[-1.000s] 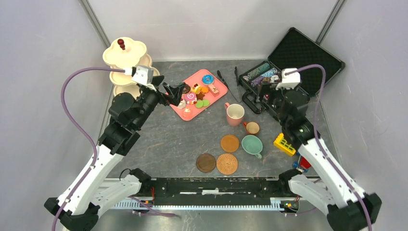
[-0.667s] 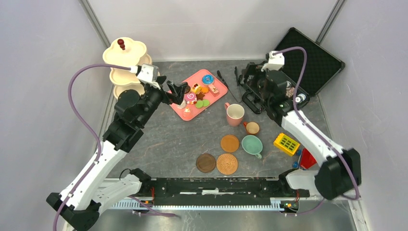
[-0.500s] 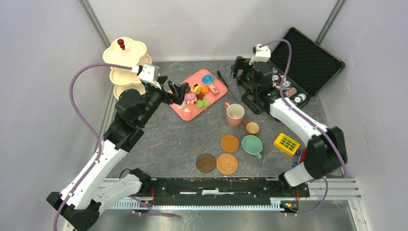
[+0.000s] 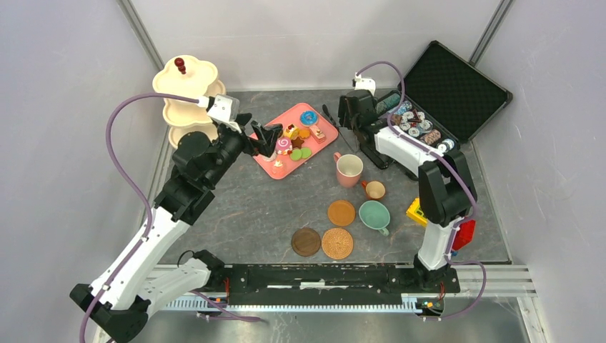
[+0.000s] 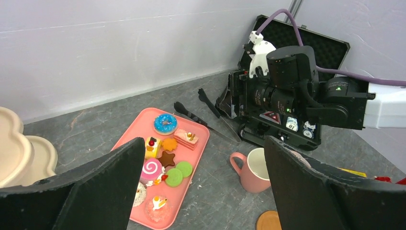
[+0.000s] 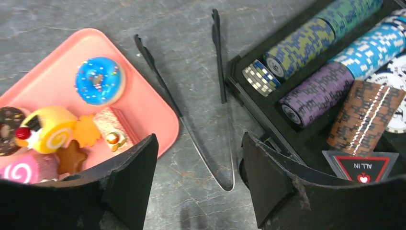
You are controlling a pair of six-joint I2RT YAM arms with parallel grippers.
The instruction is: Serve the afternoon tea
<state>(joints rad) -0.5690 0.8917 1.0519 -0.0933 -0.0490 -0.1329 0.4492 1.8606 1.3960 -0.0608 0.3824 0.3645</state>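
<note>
Our right gripper [image 6: 198, 143] swung over to the thin black metal tongs [image 6: 156, 72], open to grab them; our left gripper [image 5: 205, 143] hangs open.

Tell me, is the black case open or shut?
Open. The black case has its lid laid back, dark lining showing, and the poker chips in its base lie exposed.

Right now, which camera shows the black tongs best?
The right wrist view: the tongs lie just below it, large and sharp, both legs and the joined end in frame. The top view shows only thin dark lines; the left wrist view shows them smaller, at a slant.
</note>
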